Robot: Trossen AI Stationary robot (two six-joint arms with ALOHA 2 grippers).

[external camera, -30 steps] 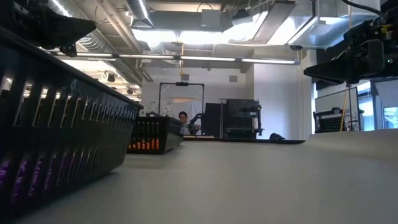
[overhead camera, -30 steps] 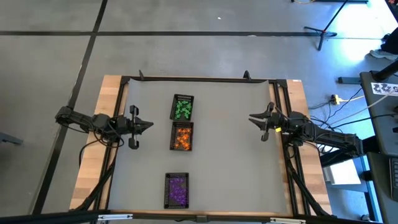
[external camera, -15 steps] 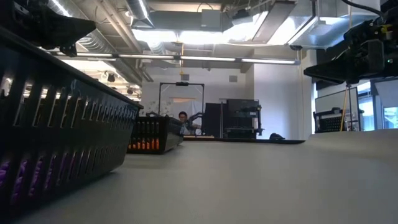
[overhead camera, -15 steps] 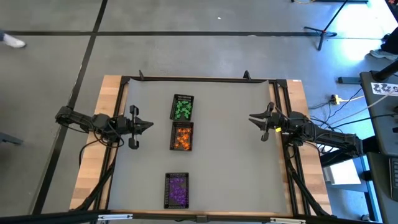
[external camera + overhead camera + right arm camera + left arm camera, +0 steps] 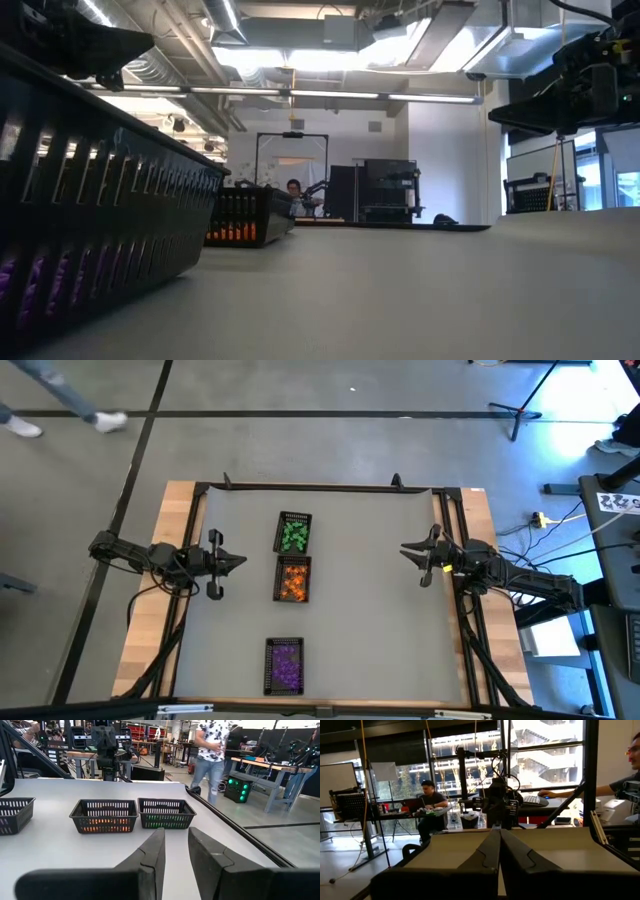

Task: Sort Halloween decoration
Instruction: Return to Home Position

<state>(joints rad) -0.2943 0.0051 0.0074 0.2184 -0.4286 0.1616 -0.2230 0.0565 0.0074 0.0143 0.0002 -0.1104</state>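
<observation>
Stage: sorting looks finished, since no loose trinket shows on the surface (image 5: 370, 630); both arms sit drawn back at its side edges, which fits a rest pose
Left gripper (image 5: 240, 560): fingers pressed together with nothing between them, raised above the surface and pointing across it; probably empty because nothing is left to carry
Right gripper (image 5: 405, 550): fingers slightly apart, a narrow gap showing in its wrist view, holding nothing; it faces the other gripper from the opposite edge
Orange trinkets (image 5: 292, 582): in the orange tray (image 5: 293, 559), just ahead of the Left gripper, well apart from the Right gripper
Green trinkets (image 5: 293, 538): in the green tray (image 5: 294, 515), just beside the orange tray, ahead of the Left gripper and off to one side
Purple trinkets (image 5: 286, 663): in the purple tray (image 5: 284, 641), well apart from both grippers, off to the other side
Reason for layout: one colour per tray, apparently so the colours cannot mix
</observation>
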